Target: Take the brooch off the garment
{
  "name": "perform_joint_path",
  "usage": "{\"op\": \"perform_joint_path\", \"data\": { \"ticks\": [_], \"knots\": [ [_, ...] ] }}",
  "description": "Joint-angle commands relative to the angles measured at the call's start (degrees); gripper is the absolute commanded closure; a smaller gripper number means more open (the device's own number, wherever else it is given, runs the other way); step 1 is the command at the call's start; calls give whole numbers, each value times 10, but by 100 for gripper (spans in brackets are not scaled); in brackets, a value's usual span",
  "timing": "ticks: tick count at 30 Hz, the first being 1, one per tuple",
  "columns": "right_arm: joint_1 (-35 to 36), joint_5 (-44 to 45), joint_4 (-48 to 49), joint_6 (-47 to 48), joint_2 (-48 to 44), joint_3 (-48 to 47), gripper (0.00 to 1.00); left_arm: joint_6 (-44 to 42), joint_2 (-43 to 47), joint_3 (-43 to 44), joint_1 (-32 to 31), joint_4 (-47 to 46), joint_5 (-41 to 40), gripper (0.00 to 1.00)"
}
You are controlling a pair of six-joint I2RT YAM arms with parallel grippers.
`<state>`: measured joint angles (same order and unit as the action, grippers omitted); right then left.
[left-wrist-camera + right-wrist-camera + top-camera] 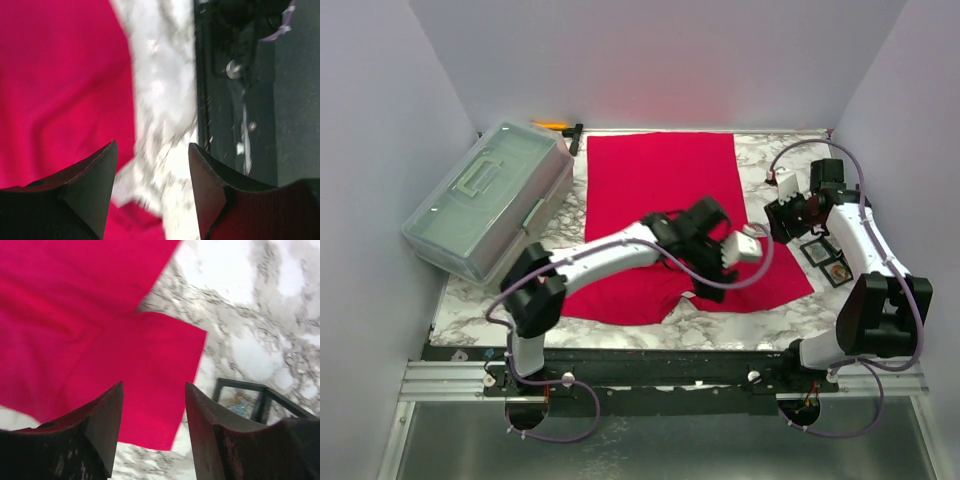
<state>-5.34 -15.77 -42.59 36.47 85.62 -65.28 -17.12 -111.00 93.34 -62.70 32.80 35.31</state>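
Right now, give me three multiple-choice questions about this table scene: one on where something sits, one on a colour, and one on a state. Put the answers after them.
1. Where is the clear plastic box?
A. On the left side of the table
B. At the right edge
C. On top of the shirt

2. What colour is the shirt?
A. Blue
B. Red
C. White

3. How do the right jaws stand?
A. Shut on the shirt
B. Shut on nothing
C. Open, holding nothing

Answers:
1 A: the top view shows the box along the table's left edge.
2 B: all three views show bright red cloth.
3 C: the right wrist view shows a wide gap between the fingers, with only the shirt and table beyond it.
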Motion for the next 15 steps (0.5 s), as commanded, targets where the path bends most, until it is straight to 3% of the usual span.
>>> {"op": "perform_joint_path", "data": {
  "ticks": [1, 6, 11, 15],
  "knots": [
    [19, -153, -82, -11, -48, 0, 47, -47, 133, -109, 97, 91, 14, 40],
    [100, -227, -58, -9, -114, 89, 51, -94, 233, -250, 208, 98, 31, 43],
    [235, -176, 45, -51, -160, 178, 54, -139, 272, -344, 282, 93, 41, 48],
    [339, -107, 124, -71, -173, 240, 54, -191, 303, -398, 300, 92, 25, 49]
  ]
}}
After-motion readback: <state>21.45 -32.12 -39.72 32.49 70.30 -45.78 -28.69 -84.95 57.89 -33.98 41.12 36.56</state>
